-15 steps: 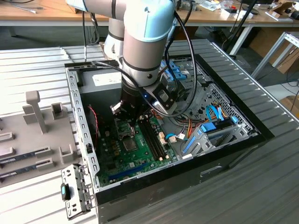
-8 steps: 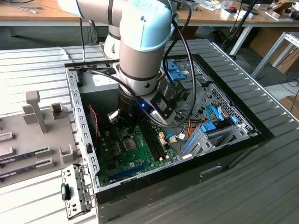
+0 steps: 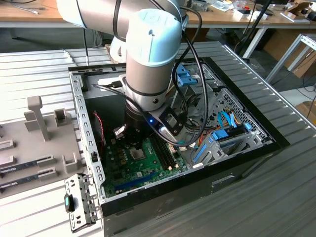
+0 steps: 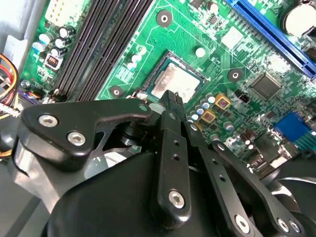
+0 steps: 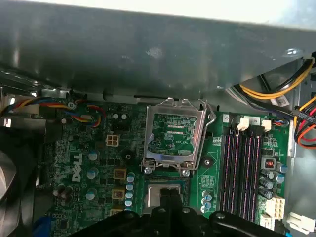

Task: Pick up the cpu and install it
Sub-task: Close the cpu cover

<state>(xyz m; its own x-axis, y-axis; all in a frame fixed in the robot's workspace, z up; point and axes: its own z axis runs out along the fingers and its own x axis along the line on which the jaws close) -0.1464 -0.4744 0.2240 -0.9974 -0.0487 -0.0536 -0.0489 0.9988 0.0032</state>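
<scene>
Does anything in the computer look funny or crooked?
Nothing looks broken or spilled. The cpu lies flat and square in its socket, with the gripper right above it. The socket's metal frame stands flipped open, which fits this job.

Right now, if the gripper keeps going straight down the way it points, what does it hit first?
Most likely the cpu lying in its socket: the gripper points right at it. Depth is unclear, so contact can't be judged.
</scene>
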